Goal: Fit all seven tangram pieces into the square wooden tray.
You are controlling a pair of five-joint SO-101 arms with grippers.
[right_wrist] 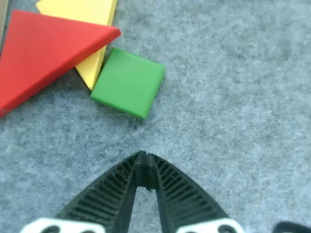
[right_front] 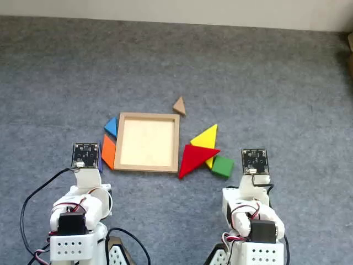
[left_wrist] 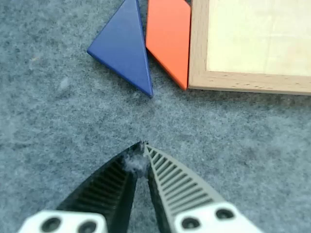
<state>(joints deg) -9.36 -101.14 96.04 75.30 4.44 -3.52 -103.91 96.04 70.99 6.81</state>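
Surface: grey felt-like carpet (right_front: 259, 83) with a fuzzy, matted nap.

Tray: the square wooden tray (right_front: 175, 142) lies flat at the centre of the high view. It has a raised light-wood rim around a smooth, paler floor. All seven pieces lie outside it on the carpet.

Pieces, placed by clock face from the tray centre in the high view:
- Tan triangle (right_front: 179, 106), small and matte wood-coloured, at 1 o'clock, just off the tray corner.
- Light blue triangle (right_front: 112, 126) at 10 o'clock, against the rim.
- Orange parallelogram (right_front: 108, 150) at 8 o'clock, one long edge along the rim. Its face is smooth and its edges crisp.
- Dark blue triangle (left_wrist: 125, 46), just beyond the orange piece on the side away from the tray.
- Yellow triangle (right_front: 206, 139) at 3 o'clock.
- Red triangle (right_front: 194, 158), large, at 4 o'clock, lying partly over the yellow one.
- Green square (right_front: 222, 166) with rounded corners, at 4 o'clock farther out, against the yellow edge.

Left gripper (left_wrist: 141, 148): the ribbed fingers meet at the tips and grip nothing. It hangs over bare carpet near the dark blue triangle.

Right gripper (right_wrist: 144, 158): the ribbed black fingers are pressed together at the tips and grip nothing. It hangs over carpet near the green square.
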